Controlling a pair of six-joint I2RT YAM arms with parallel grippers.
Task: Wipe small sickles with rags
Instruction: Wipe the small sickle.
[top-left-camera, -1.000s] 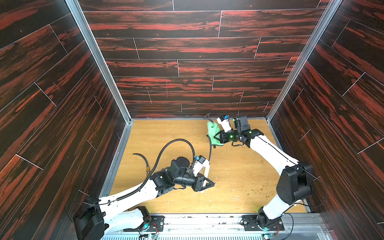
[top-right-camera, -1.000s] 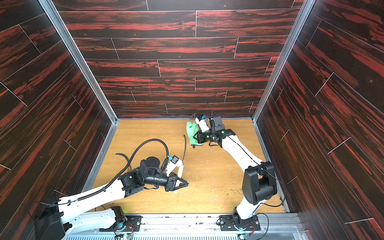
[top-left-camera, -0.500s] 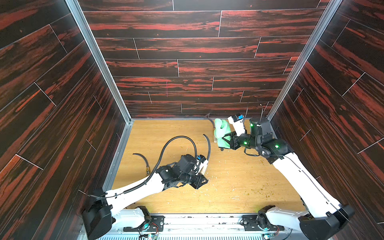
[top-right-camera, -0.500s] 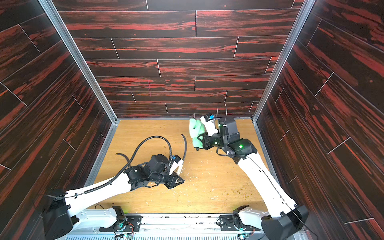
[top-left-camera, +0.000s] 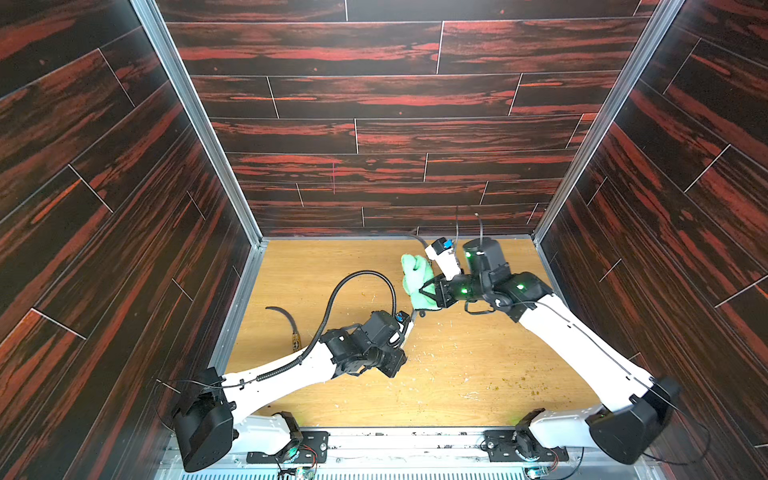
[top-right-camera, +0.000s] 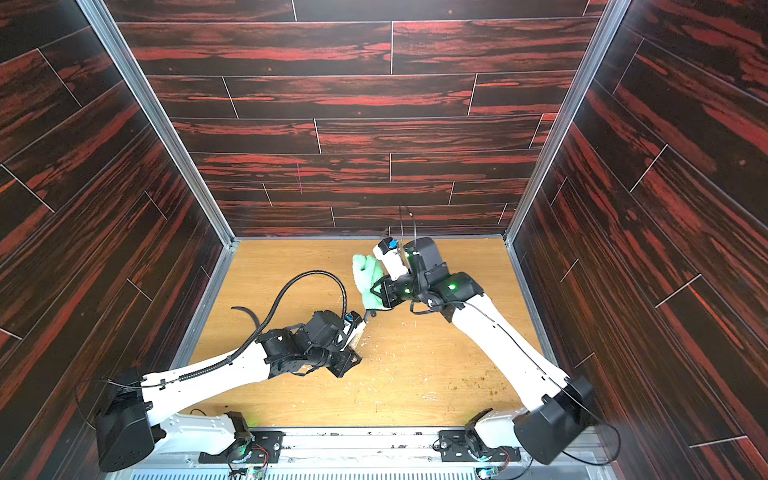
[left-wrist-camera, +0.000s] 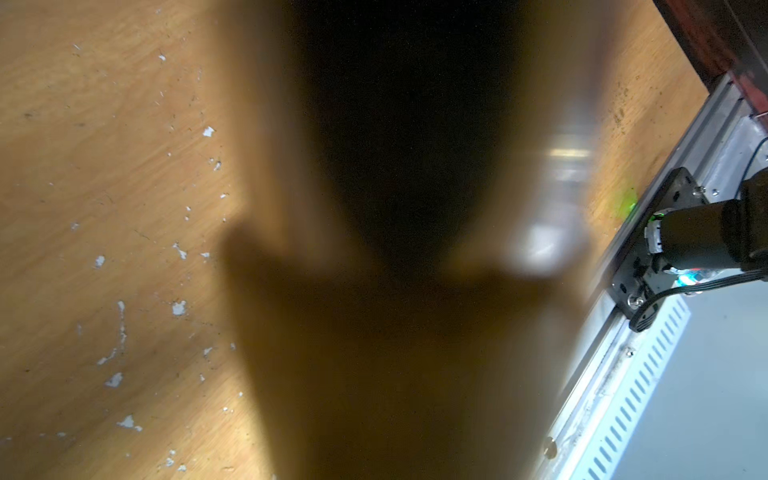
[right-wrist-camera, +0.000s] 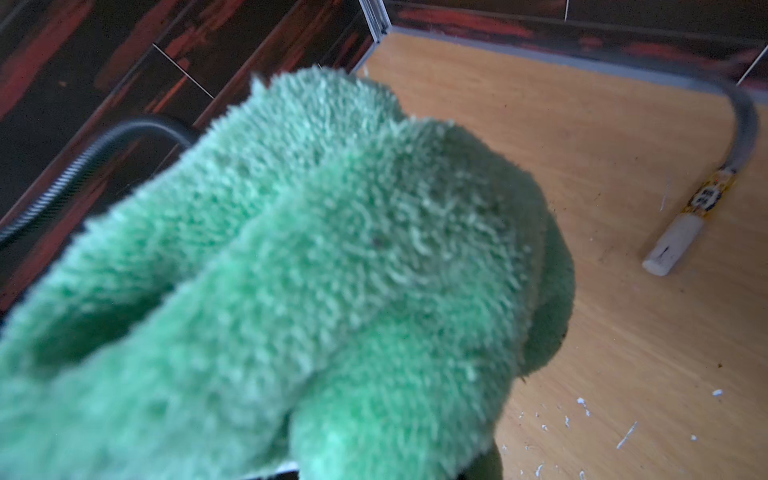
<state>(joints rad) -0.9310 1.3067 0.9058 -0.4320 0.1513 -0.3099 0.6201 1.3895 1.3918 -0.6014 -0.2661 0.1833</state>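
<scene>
My right gripper (top-left-camera: 432, 291) is shut on the rag (top-left-camera: 417, 277), a light green fluffy cloth bunched and held above the table; it fills the right wrist view (right-wrist-camera: 316, 266) and hides the jaws there. Just in front of it, my left gripper (top-left-camera: 397, 365) is shut on a small sickle. That sickle is only a blurred brown and dark shape (left-wrist-camera: 395, 332) close to the left wrist lens, and a short dark hook of its blade (top-left-camera: 421, 312) shows under the rag. A second small sickle (top-left-camera: 292, 330) lies at the left. A third (right-wrist-camera: 681, 232) lies by the back wall.
A black ribbed cable (top-left-camera: 361, 276) loops up from the left arm. White flakes and brown crumbs (top-left-camera: 449, 365) are scattered over the wooden table. Dark red panel walls (top-left-camera: 374, 133) close in the left, back and right sides. The arm bases sit on the front rail (top-left-camera: 395, 444).
The right arm has lifted and carried the rag forward and left, towards the left gripper. The left gripper has drawn back and turned, bringing its sickle up under the rag.
</scene>
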